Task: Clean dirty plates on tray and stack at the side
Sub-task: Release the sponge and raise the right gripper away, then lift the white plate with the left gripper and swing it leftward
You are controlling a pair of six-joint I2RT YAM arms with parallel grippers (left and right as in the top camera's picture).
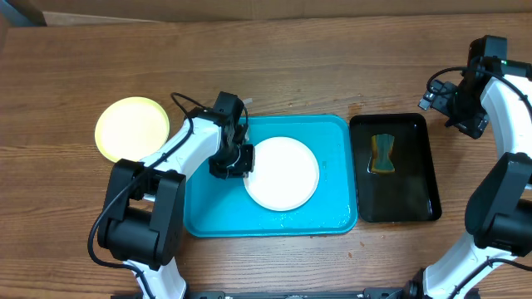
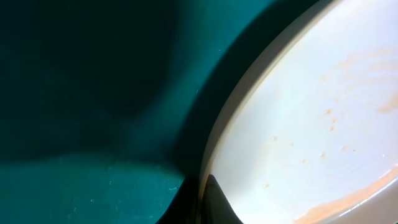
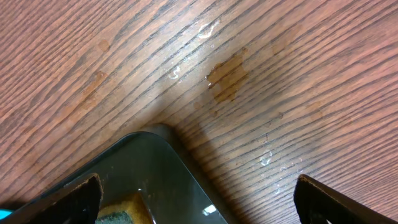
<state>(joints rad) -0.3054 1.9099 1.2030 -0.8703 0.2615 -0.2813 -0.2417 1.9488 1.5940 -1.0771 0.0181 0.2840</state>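
1. The left claw (image 1: 235, 159) is down inside the turquoise tray (image 1: 332, 133), at the left edge of the white plate (image 1: 287, 174). Its jaws are together. In the left wrist view both dark fingertips sit right against the rim. I judge the rim is pinched, as the fingers show on either side of it.
2. The white plate lies flat in the middle of the tray, and faint orange smears (image 2: 388, 102) and specks show on its face.
3. The relation that matters is that the plate extends to the right of the left claw, which meets it only at its left rim. Any lift or tilt would hinge on that one edge.
4. A pale yellow plate (image 1: 131, 129) rests on the worktop (image 1: 274, 58), left of the tray and apart from it. The left arm is the nearer arm to it.
5. The right claw (image 3: 202, 196) has its jaws wide apart with nothing between them. It hovers over bare wood by a corner of the black tray (image 1: 399, 199), where the sponge (image 1: 383, 154) lies.
6. Cleaning the white plate looks not yet done.
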